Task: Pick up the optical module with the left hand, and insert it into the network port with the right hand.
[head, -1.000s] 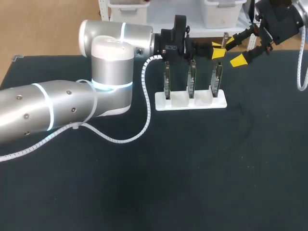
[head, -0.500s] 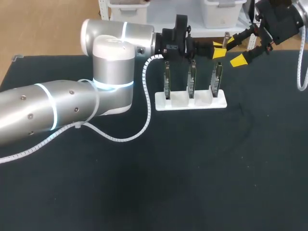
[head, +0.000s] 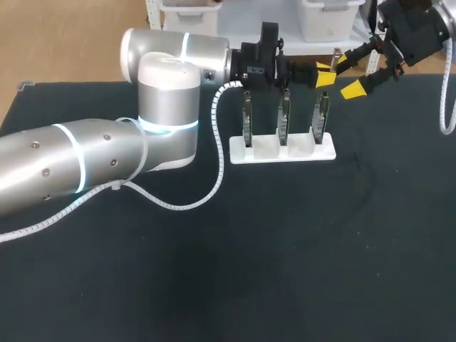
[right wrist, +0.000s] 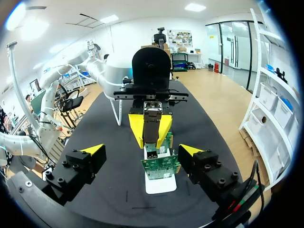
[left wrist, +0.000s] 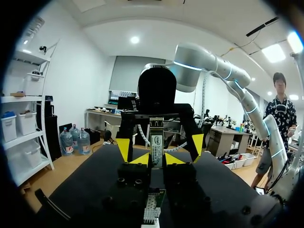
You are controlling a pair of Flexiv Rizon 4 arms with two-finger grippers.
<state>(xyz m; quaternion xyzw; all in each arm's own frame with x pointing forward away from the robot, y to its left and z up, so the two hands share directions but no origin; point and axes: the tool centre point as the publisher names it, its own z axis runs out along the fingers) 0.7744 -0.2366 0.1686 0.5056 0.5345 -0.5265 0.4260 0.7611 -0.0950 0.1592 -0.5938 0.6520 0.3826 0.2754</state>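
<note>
Upright, three boards (head: 283, 115) fill the holder (head: 281, 157); left jaws clamp the optical module (left wrist: 156, 142).

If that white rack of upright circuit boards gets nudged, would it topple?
Probably tips fairly easily: the white rack is narrow and low, while its three circuit boards stand tall. It looks light, so it may slide first.

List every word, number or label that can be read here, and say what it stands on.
Nothing can be read.
The label on the optical module, held in the left gripper: print too small and blurred.
The circuit boards in the white stand: markings too small.
</note>
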